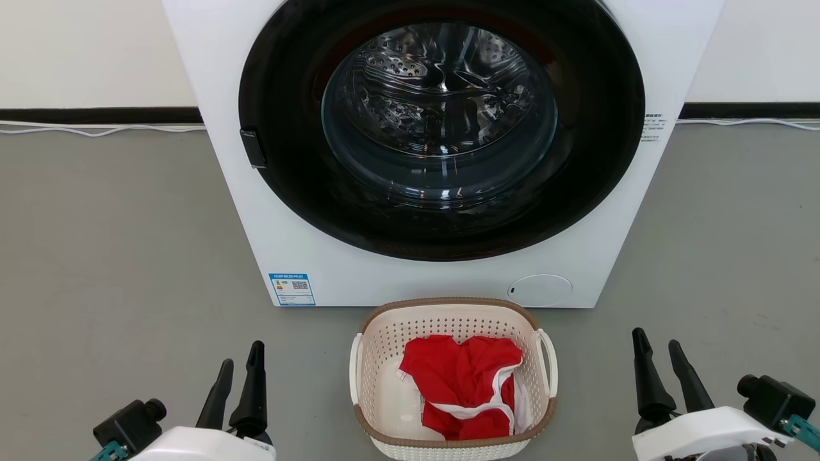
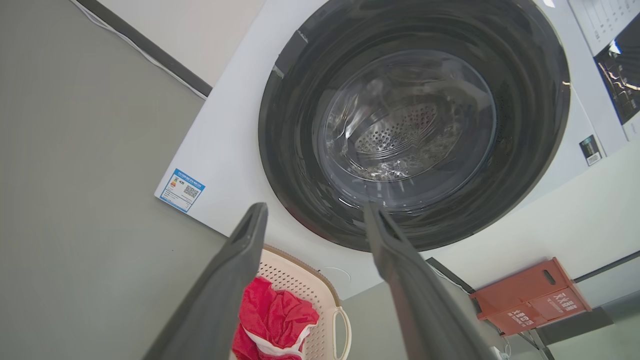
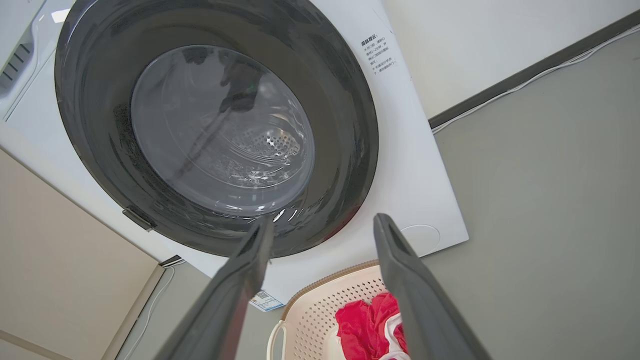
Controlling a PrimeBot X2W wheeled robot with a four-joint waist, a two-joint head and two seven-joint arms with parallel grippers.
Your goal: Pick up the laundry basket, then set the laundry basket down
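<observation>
Cream-white, the laundry basket (image 1: 384,349) sat between my left gripper (image 1: 241,354) and right gripper (image 1: 655,339), both spread wide and empty, so I planned level, simultaneous grips on its side handles (image 1: 549,362).

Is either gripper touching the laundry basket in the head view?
No: the left gripper and the right gripper sit open on either side of the laundry basket, with grey floor between.
</observation>
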